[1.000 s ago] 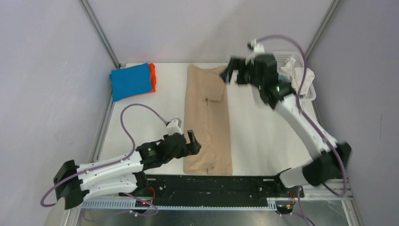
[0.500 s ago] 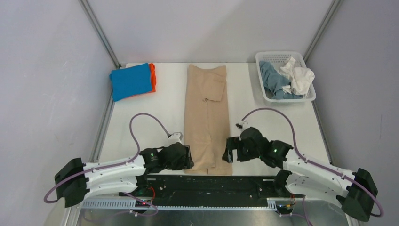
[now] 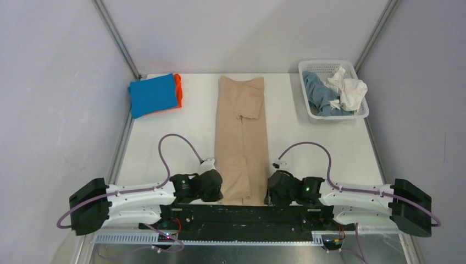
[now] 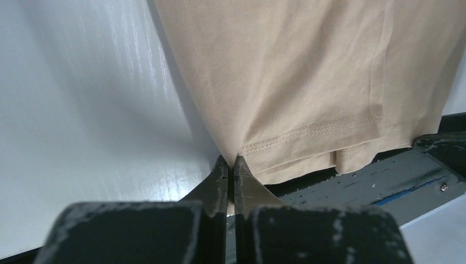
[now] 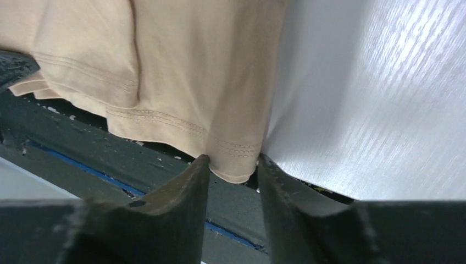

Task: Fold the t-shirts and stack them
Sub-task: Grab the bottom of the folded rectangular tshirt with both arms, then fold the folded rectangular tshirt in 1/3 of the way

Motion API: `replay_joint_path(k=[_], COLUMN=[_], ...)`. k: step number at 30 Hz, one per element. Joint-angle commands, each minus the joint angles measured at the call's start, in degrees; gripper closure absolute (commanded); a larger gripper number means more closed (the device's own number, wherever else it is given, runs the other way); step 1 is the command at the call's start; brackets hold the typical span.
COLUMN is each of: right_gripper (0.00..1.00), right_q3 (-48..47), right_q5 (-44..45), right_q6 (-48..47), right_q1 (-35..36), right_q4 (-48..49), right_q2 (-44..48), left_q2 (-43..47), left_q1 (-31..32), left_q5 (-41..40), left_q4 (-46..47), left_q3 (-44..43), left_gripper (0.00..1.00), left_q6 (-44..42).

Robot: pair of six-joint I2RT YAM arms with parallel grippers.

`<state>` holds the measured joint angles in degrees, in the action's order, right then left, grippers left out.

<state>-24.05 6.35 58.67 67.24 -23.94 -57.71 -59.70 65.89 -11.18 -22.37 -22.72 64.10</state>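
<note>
Two hem corners, beige t-shirt point(image 3: 240, 137): left gripper point(image 4: 231, 160) clamps one; right gripper point(image 5: 232, 162) straddles the other, jaws narrowly apart; black rail point(image 5: 126, 157) just beneath.

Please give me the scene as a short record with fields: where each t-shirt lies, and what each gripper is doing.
beige shirt: folded into a long strip, flat in the middle of the table, hem at the near edge
left gripper: shut on the left hem corner
right gripper: jaws apart, one on each side of the right hem corner
blue shirt: folded, on top of the orange shirt, far left corner
basket: far right corner, holds the grey-blue shirt and the white shirt, both crumpled
</note>
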Motion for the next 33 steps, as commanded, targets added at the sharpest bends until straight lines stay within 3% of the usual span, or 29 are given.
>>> replay_joint_path(k=[1,4,5,6,12,17,23,33], right_gripper=[0.67,0.85,0.97,1.00,1.00,1.00,1.00,1.00], right_q3=[0.75,0.81,0.83,0.84,0.85,0.59,-0.79,-9.44], right_q5=[6.06,8.02,8.23,8.24,10.77,14.03,8.87,-2.85], right_q6=[7.81,8.75,8.79,8.82,16.34,14.51,-0.83,-16.78], right_q1=[3.30,5.77,6.31,7.81,16.53,17.17,3.79,-18.71], right_q4=[-0.16,-0.09,0.15,0.48,-4.71,-3.42,5.23,16.81], right_q2=[-1.78,-1.20,-1.01,-0.41,3.44,6.81,10.28,-0.15], left_q2=[0.47,1.01,1.55,1.93,9.06,12.51,8.80,-2.80], left_q1=[0.65,0.73,0.73,0.95,5.21,5.27,-1.36,-18.41], left_q5=[2.03,2.55,2.73,3.44,3.57,0.74,-2.95,-5.46], left_q4=[-2.53,-2.59,-2.59,-2.59,-3.04,-3.19,-3.34,-2.90], left_q3=[1.89,1.85,1.87,2.04,3.55,2.10,-6.48,-21.14], left_gripper=[1.00,1.00,1.00,1.00,1.00,1.00,1.00,0.95], left_q6=[0.86,0.78,0.77,0.90,3.22,1.37,-5.60,-16.84])
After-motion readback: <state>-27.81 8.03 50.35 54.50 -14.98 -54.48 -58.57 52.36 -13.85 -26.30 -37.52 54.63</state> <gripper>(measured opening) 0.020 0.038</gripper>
